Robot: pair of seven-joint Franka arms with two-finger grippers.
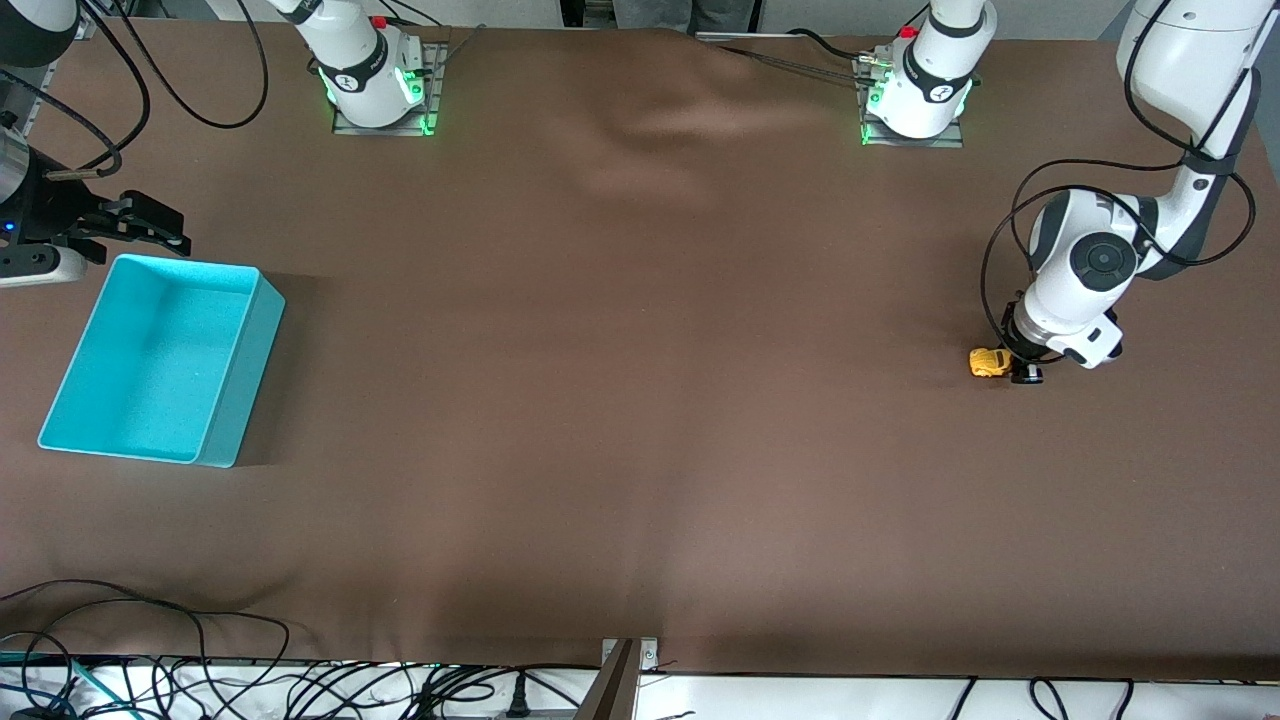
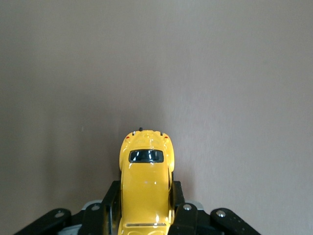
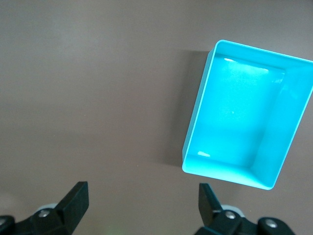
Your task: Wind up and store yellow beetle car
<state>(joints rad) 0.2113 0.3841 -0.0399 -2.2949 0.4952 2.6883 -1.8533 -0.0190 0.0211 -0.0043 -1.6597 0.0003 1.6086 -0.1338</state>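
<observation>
The yellow beetle car [image 1: 987, 362] is a tiny rounded toy with dark windows, down at the brown cloth toward the left arm's end of the table. My left gripper [image 1: 1008, 366] is shut on it. In the left wrist view the black fingers [image 2: 111, 201] press on both flanks of the car [image 2: 145, 171], and its far end sticks out past them. My right gripper [image 1: 160, 225] hangs open with nothing in it, over the cloth beside the farther end of the teal bin [image 1: 245, 370]. The right wrist view shows that gripper [image 3: 143, 201] open, with the bin [image 3: 275, 142] off to one side.
The teal bin has nothing in it and sits toward the right arm's end of the table. Both arm bases [image 1: 375, 85] stand along the table's farther edge. Loose cables [image 1: 200, 680] lie along the nearest edge. Brown cloth [image 1: 620, 380] covers the table.
</observation>
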